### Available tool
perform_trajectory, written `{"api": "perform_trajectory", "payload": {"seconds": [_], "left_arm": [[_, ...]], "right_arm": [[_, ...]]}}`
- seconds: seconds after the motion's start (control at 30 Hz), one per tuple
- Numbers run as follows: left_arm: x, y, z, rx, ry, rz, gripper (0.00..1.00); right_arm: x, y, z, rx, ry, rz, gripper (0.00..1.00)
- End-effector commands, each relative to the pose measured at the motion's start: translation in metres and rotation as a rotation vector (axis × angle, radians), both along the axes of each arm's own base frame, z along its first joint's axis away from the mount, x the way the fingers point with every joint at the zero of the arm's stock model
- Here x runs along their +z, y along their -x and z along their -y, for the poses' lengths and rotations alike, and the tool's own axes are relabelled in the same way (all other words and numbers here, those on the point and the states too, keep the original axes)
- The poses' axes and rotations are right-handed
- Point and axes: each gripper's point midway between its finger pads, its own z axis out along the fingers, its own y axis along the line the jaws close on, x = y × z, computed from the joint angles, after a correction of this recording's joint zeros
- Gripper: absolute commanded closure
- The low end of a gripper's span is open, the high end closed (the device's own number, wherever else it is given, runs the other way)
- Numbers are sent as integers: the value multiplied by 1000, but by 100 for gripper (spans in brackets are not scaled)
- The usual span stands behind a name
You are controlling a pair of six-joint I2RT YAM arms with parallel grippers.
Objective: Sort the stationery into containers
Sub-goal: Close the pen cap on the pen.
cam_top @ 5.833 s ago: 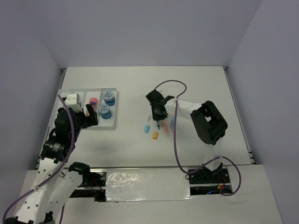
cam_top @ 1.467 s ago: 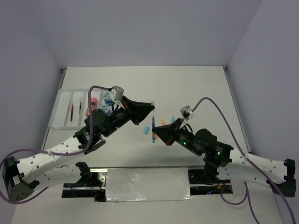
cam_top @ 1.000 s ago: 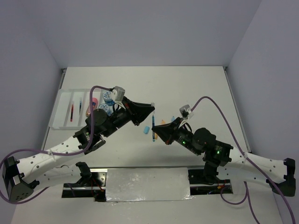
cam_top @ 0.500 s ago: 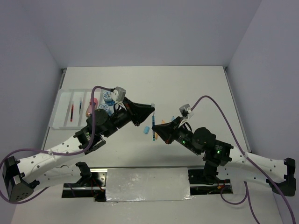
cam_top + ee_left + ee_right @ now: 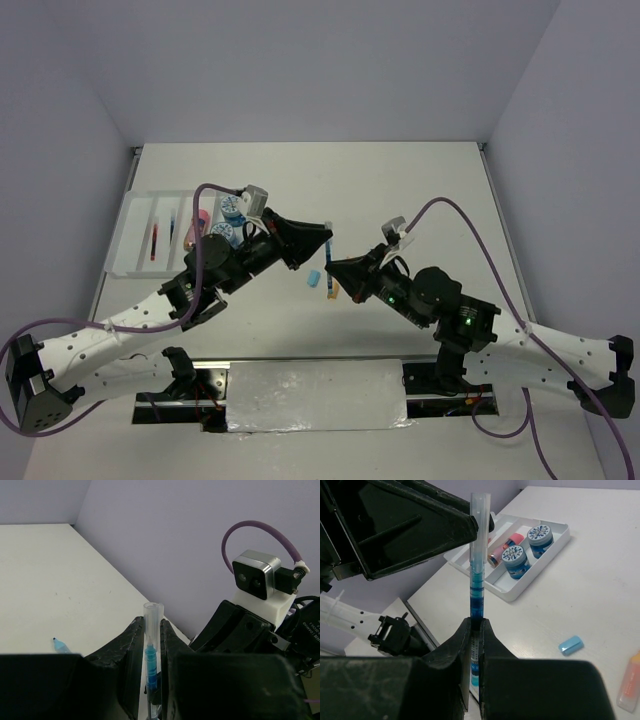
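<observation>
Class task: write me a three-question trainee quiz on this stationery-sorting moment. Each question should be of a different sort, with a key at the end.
1. True or false: the blue pen is clamped by both the left end effector and the right end effector.
2. Where does the pink-orange cylinder lie? A: in the white tray. B: in the left end effector. C: in the right end effector.
3. Fill in: the loose light-blue piece lies on the ____.

Key: 1 true; 2 A; 3 table.
</observation>
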Motion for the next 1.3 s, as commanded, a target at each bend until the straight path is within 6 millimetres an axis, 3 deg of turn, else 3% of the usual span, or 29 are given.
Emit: {"api": "perform_trajectory", "payload": {"seconds": [0.0,0.3,0.47,0.63,0.67,0.73,0.93,1.27], "left_arm": [[5,11,5,-53,36,-11,100],[-3,16,4,-48,14,-31,100],[1,21,4,-69,37,-9,98],[17,37,6,-135,38,111,86],[24,41,7,-157,48,139,77],[33,53,10,-215,37,197,68],[49,73,10,-307,13,291,66],[42,79,3,-317,-38,321,53]], "right_arm": [[59,-7,11,-55,-105,106,100],[126,-10,27,-101,-168,241,100],[148,0,18,-32,-193,325,100],[141,4,3,24,-170,307,100],[138,6,1,43,-161,319,100],[135,10,0,68,-146,336,100],[124,22,-2,133,-116,376,100],[131,30,5,164,-110,407,100]]}}
